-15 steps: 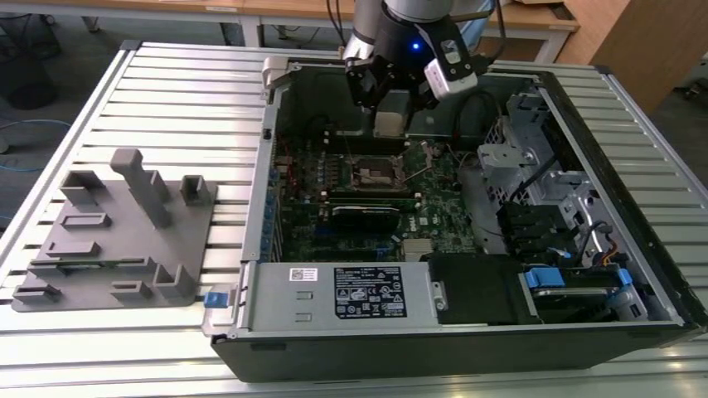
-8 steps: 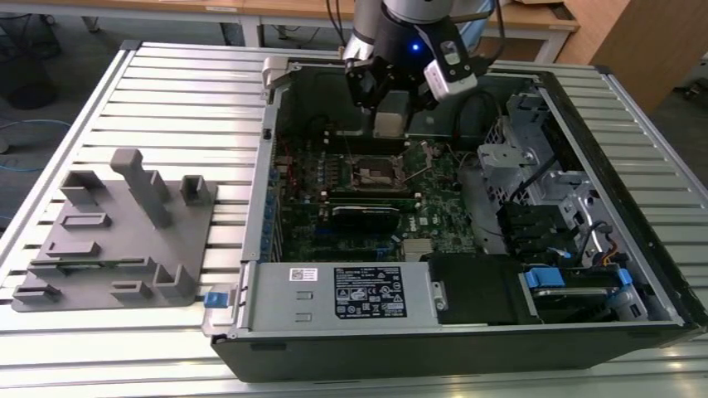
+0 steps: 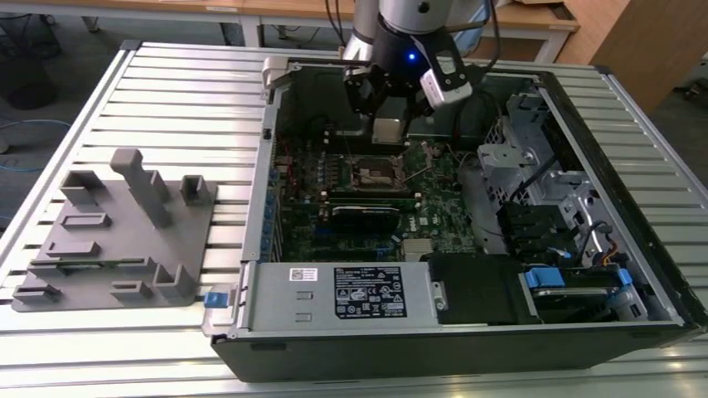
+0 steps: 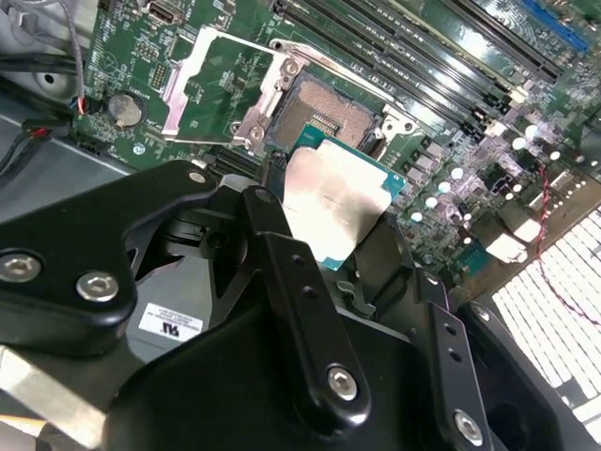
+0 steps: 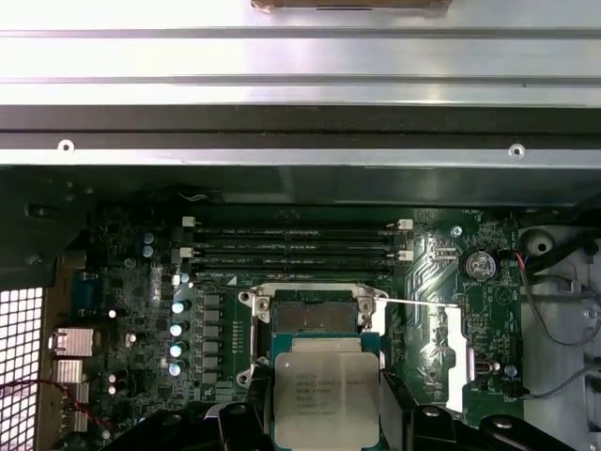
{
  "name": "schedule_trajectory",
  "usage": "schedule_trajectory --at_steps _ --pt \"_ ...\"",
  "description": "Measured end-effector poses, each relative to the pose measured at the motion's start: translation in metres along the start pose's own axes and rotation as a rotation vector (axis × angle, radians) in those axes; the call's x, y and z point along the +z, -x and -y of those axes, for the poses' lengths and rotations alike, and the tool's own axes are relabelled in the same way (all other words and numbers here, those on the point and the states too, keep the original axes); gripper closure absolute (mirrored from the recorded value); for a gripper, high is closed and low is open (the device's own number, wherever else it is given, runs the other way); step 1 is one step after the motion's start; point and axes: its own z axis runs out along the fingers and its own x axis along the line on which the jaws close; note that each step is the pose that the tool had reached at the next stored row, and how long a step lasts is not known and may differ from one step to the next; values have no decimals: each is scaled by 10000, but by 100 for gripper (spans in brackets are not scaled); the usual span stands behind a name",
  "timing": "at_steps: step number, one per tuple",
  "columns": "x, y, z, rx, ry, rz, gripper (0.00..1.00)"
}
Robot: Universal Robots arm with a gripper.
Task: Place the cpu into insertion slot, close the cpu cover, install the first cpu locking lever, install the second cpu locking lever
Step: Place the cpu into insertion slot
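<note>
Exterior view: I have the black gripper over the square black-framed insertion slot in the green circuit board. Second wrist view: jaws clamped on the small flat silver-topped cpu, just by the slot's edge. First wrist view: it sits between them.

The arm pointed steeply downward, and the gripper had its 2 black fingers clamped on the cpu, apparently by opposite edges.

slatted metal table, wooden desks behind
</note>
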Motion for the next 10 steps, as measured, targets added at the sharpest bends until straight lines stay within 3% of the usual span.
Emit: schedule_trajectory --at_steps 10 --pt "144 -11 14 -50 0 40 46"
